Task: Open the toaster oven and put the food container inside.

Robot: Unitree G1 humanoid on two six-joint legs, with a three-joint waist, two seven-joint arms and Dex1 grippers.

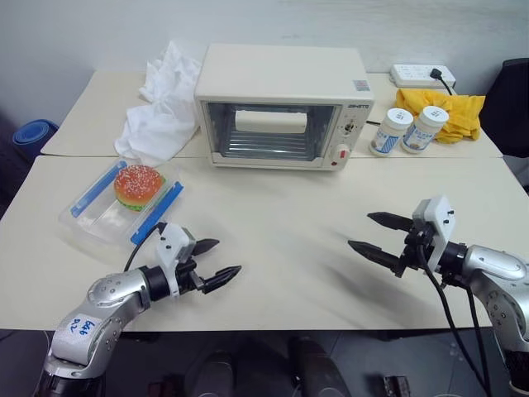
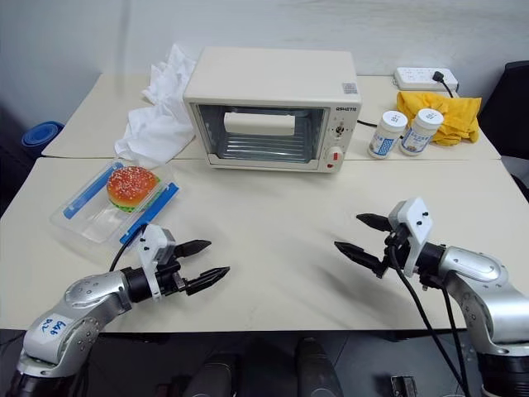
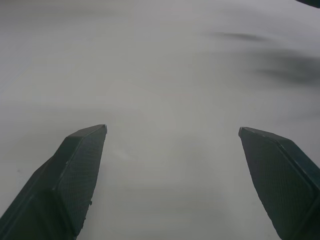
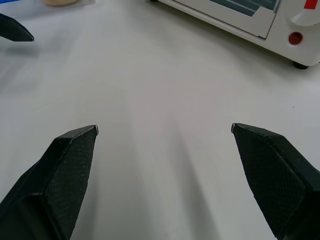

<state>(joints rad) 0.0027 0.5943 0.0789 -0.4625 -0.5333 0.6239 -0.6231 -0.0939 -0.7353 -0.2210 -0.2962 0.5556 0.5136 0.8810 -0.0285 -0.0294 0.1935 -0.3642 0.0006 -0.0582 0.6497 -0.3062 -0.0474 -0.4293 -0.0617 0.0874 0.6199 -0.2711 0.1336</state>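
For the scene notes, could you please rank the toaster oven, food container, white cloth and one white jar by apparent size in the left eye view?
1. toaster oven
2. white cloth and food container: look alike, unranked
3. white jar

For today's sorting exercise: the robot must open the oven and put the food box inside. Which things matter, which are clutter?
Needed:
cream-white boxy toaster oven
clear plastic food container holding a toy burger

Clutter:
crumpled white cloth
two white round jars
yellow cloth
white power strip
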